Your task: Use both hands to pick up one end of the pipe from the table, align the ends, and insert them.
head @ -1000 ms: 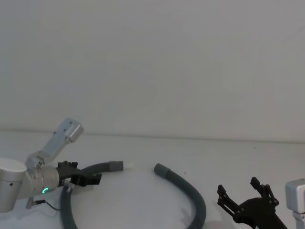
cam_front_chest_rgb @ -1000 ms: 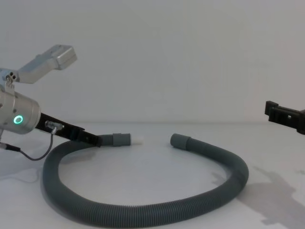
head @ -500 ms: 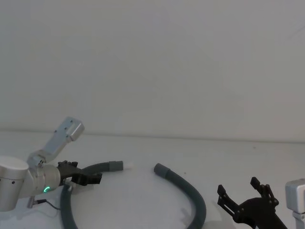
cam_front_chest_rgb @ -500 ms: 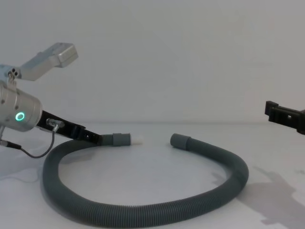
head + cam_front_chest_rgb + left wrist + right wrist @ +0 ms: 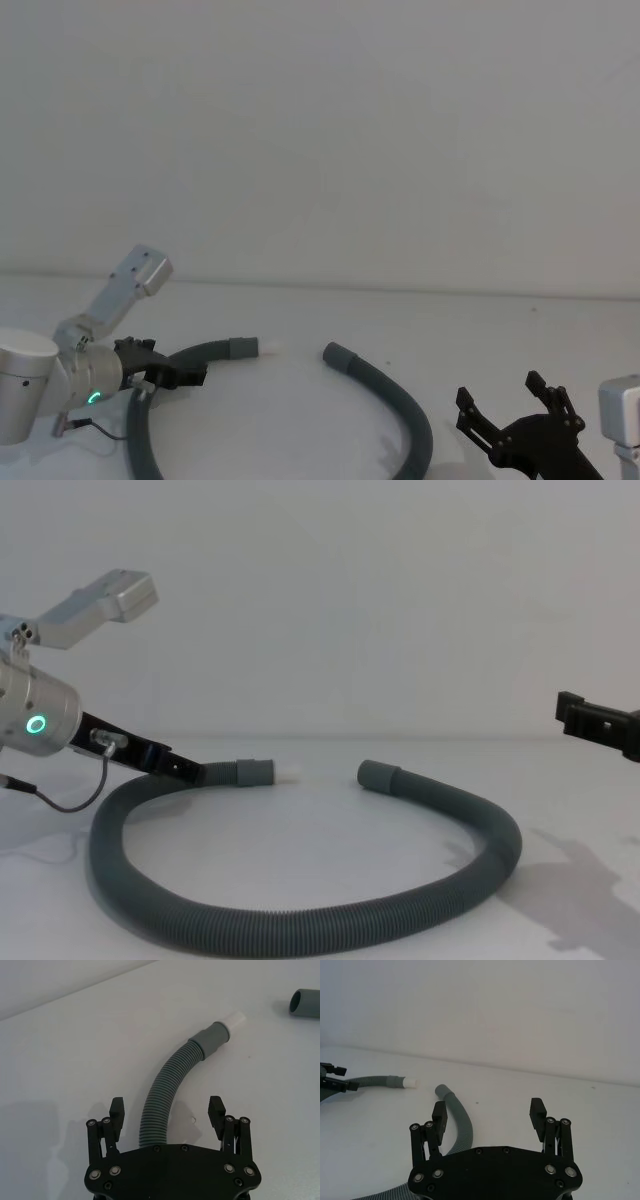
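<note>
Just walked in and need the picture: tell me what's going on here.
A robot is set to join the two ends of a grey hose looped on the white table. Its left hand is open astride the hose just behind the white-tipped end, not gripping. Its right hand hangs open off to the right, clear of the plain end. The ends lie apart.

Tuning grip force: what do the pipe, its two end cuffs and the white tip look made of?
The pipe: dark grey, matte, ribbed wall curving in a loop, so likely flexible plastic or rubber. The spigot cuff and plain cuff: smooth matte grey, probably moulded plastic or rubber. The white tip: smooth, seemingly rigid plastic; not certain.
</note>
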Motion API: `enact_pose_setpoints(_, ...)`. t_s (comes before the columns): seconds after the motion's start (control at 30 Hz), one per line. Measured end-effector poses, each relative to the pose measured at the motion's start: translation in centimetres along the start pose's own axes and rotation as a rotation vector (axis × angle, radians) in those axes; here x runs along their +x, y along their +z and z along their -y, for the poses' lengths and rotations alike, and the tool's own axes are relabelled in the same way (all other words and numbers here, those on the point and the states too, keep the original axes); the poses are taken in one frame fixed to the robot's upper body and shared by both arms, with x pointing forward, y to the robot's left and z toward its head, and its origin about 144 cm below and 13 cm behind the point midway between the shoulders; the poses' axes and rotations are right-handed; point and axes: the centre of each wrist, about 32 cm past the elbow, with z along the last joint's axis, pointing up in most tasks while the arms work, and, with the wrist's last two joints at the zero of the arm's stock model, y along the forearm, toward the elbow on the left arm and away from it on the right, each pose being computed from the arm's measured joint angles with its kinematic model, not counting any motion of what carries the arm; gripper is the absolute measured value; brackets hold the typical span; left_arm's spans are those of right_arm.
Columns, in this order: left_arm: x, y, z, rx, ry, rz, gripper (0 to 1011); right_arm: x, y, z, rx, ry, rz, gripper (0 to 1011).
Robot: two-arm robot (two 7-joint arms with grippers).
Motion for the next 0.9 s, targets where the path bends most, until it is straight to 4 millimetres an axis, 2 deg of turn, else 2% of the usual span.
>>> enact_pose_setpoints(0.9,0.5,-1.3,0.5,-0.006,0.010,-0.025,1000,0.0,0.0,0.0,0.000,0.000,0.000,1007)
